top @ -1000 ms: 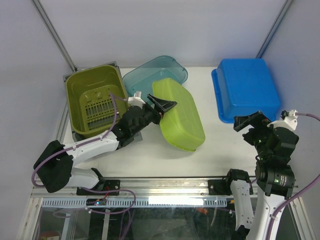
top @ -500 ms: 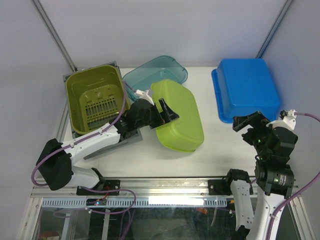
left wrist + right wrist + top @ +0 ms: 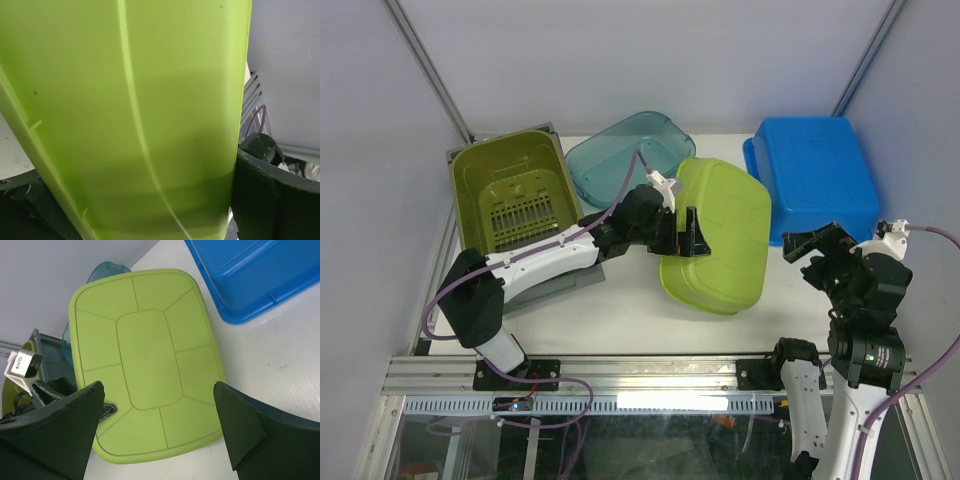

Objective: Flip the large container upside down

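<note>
The large lime-green container (image 3: 720,235) is tilted up on its side at the table's middle with its ribbed bottom facing right and partly up; it also shows in the right wrist view (image 3: 145,365). My left gripper (image 3: 686,233) is open at the container's left edge. Its fingers are spread wide on either side of the green side wall (image 3: 140,100), which fills the left wrist view. My right gripper (image 3: 815,245) is open and empty, hovering apart from the container on its right side. In its own view the right gripper (image 3: 157,390) looks down on the container's bottom.
An olive bin (image 3: 510,200) with a slotted floor stands at the back left on a grey tray (image 3: 560,285). A teal tub (image 3: 620,150) lies behind the container. A blue bin (image 3: 815,175) sits upside down at the back right, close to the container's right edge.
My left arm has swept right and pushed the lime-green container over. The container has slid right, toward the blue bin, and rolled further bottom-up. The right arm has barely moved.
</note>
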Motion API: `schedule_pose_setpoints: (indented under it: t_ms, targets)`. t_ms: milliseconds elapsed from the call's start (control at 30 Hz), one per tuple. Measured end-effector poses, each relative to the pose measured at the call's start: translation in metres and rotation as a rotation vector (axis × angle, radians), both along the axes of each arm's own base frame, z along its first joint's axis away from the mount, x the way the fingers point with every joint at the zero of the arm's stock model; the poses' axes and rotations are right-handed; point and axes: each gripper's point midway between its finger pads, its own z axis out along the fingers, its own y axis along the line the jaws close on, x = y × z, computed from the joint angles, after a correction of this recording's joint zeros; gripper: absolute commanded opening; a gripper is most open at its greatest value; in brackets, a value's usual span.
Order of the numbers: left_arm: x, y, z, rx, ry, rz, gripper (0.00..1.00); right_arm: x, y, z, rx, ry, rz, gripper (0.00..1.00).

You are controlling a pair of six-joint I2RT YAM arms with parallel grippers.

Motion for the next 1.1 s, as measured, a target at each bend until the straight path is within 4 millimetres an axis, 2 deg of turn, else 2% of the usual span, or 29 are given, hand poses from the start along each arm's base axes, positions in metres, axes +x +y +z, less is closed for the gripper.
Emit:
schedule_pose_setpoints:
  t_ms: [367, 567, 767, 900, 1100]
  targets:
    - [0.014, 0.016, 0.018, 0.121, -0.109, 0.010, 0.99, 0.000, 0.003, 0.001, 0.002, -0.004, 0.018, 0.95]
    - [0.008, 0.019, 0.026, 0.150, -0.124, -0.044, 0.99, 0.000, 0.004, 0.001, -0.002, -0.004, 0.027, 0.95]
    - [0.013, 0.026, 0.034, 0.177, -0.131, -0.042, 0.99, 0.000, 0.004, 0.001, -0.007, -0.004, 0.030, 0.95]
    - [0.019, 0.028, 0.040, 0.099, -0.085, -0.055, 0.99, 0.000, 0.004, 0.001, -0.008, -0.004, 0.031, 0.95]
    - [0.022, 0.040, 0.052, -0.151, 0.030, -0.059, 0.99, 0.000, 0.005, 0.001, -0.006, -0.004, 0.038, 0.95]
